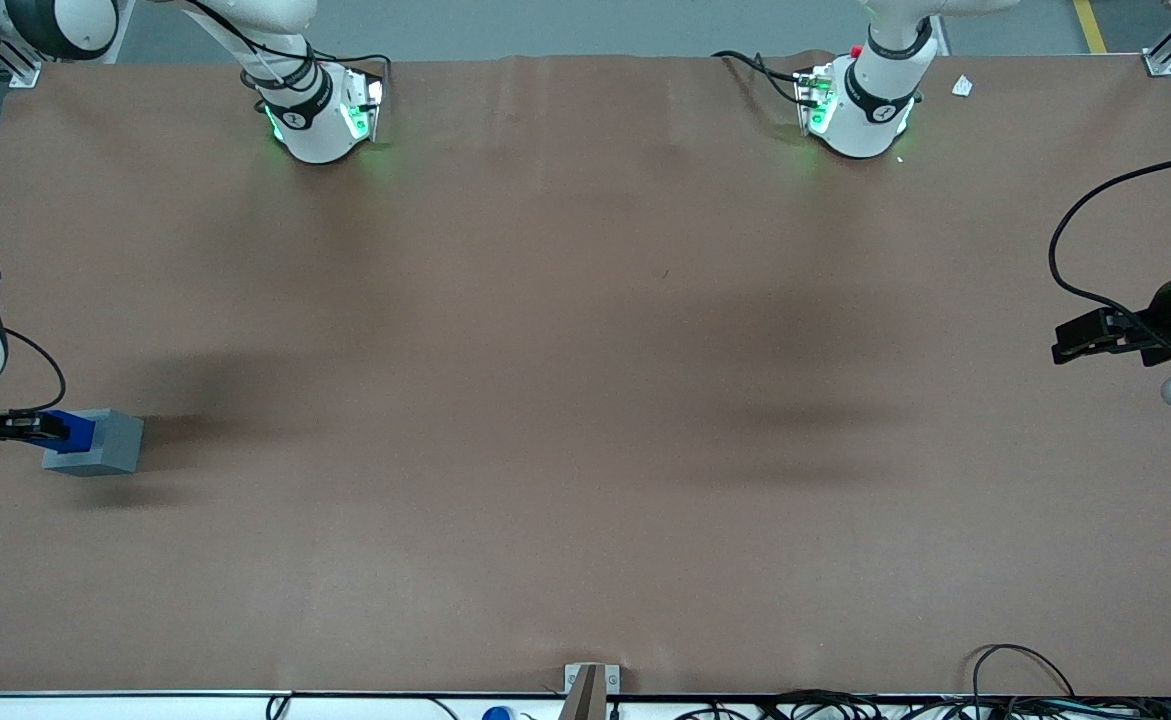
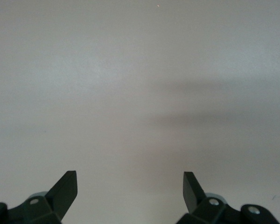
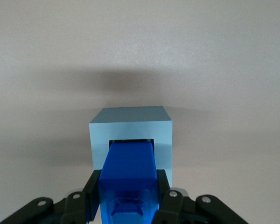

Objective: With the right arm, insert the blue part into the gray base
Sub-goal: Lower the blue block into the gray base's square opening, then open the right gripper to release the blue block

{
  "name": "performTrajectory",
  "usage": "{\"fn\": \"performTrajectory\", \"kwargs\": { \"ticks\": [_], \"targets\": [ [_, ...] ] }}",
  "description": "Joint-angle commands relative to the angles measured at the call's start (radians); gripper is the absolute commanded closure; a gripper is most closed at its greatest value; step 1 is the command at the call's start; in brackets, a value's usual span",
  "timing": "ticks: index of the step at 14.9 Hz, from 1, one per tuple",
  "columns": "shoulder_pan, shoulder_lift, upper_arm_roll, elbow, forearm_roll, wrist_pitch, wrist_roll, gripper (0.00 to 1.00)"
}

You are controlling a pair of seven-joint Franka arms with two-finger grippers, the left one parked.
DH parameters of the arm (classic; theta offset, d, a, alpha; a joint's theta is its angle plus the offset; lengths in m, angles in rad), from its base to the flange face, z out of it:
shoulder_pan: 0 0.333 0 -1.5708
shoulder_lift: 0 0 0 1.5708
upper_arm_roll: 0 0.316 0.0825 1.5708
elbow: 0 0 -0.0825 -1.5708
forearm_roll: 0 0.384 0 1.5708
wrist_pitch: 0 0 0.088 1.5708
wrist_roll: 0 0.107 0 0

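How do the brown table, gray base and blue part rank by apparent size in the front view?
1. Brown table, filling most of the view.
2. Gray base.
3. Blue part, partly hidden, held at the base's recess by the right arm's claw.

I had the gripper (image 1: 45, 428) at the working arm's end of the table (image 1: 585, 400), closed on the blue part (image 1: 73, 431). Gray base (image 1: 105, 443) sat just ahead of the fingertips (image 3: 94, 184), touching the part; part's leading end was in the base's recess, rest stuck out twd the gripper.
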Motion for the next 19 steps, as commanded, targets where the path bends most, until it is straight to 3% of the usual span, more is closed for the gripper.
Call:
{"fn": "performTrajectory", "kwargs": {
  "ticks": [1, 6, 7, 8, 10, 12, 14, 19],
  "targets": [
    [-0.024, 0.017, 0.019, 0.018, 0.005, 0.002, -0.027, 0.73],
    [-0.022, 0.023, 0.019, 0.018, 0.007, 0.002, -0.018, 0.68],
    [-0.024, 0.023, 0.019, 0.018, 0.007, 0.003, -0.018, 0.59],
    [-0.024, 0.021, 0.019, 0.018, 0.007, 0.003, -0.018, 0.39],
    [-0.022, 0.020, 0.019, 0.019, 0.007, 0.002, -0.018, 0.21],
    [-0.019, 0.015, 0.019, 0.021, 0.007, 0.000, -0.018, 0.15],
    [-0.004, 0.002, 0.019, 0.021, 0.011, -0.004, -0.017, 0.00],
    [0.040, -0.100, 0.030, 0.012, 0.015, -0.076, -0.017, 0.00]
  ]
}}
